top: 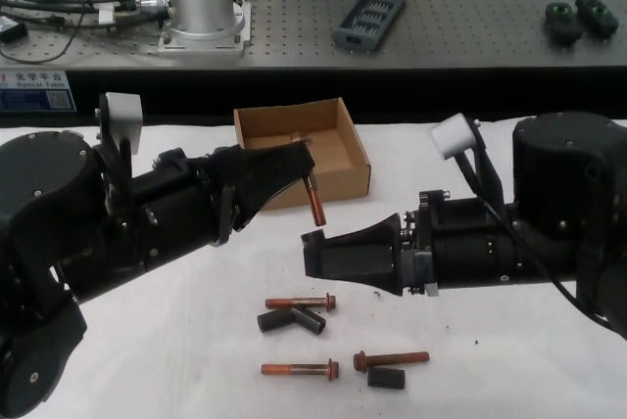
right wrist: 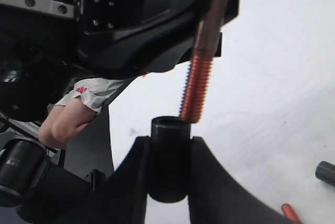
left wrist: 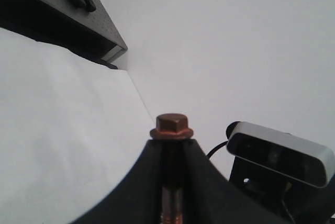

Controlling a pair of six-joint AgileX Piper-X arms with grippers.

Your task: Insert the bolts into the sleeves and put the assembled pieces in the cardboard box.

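My left gripper clenches a bolt upright, its tip at the rim of the sleeve grasped by my right gripper; it seems off-centre, so I centre it before lowering straight.

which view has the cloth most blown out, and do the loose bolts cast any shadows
Left wrist view: the white cloth behind the held bolt is washed nearly featureless. High view: the loose bolts cast only faint, soft shadows. Right wrist view: the held sleeve reads dark against the bright cloth.
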